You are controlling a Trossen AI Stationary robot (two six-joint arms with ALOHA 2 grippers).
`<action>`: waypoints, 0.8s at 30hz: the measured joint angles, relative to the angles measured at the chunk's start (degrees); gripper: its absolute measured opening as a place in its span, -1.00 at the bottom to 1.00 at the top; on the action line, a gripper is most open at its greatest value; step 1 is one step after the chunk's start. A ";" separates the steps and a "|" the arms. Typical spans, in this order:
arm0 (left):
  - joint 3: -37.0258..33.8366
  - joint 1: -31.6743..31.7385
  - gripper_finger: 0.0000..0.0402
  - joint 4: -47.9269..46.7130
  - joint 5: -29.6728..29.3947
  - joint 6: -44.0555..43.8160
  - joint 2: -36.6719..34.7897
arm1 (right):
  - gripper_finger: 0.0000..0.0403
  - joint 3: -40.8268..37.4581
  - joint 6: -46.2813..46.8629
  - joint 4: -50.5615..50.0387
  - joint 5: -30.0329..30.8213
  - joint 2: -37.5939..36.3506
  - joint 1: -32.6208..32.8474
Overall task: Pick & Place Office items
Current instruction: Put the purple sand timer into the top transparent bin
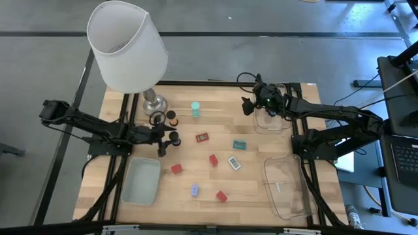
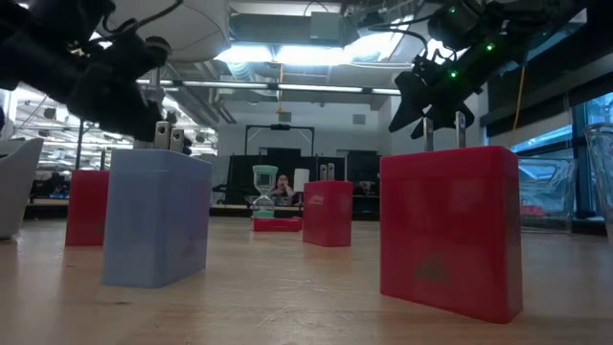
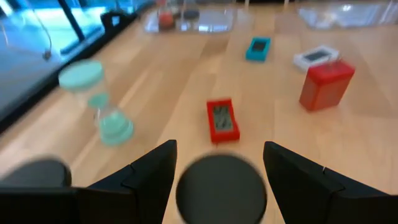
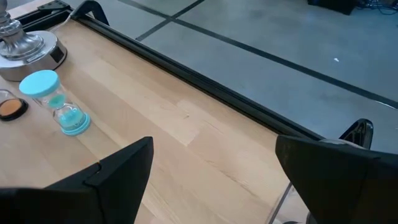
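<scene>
Left gripper [image 1: 171, 139] sits part open around a dark cylinder [image 3: 221, 193], nothing pinched. Right gripper [image 1: 250, 104], also open, hovers by the far clear tray [image 1: 271, 123]. Red blocks [image 1: 213, 160] lie loose mid-table; frosted tray [image 1: 141, 181] looks empty

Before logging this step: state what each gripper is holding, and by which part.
Nothing is held. The left gripper has open fingers either side of a short dark cylinder, not closed on it. The right gripper hangs open and empty over the table's far edge.
</scene>
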 joint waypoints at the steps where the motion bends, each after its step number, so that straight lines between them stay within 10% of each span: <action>1: 0.00 -0.01 0.18 -1.15 0.00 -0.95 0.00 | 0.70 0.00 -0.01 0.02 0.00 0.00 0.00; 24: 0.00 0.02 0.06 -4.58 -1.27 -9.29 0.02 | 0.70 0.00 -0.02 0.00 -0.04 0.00 0.00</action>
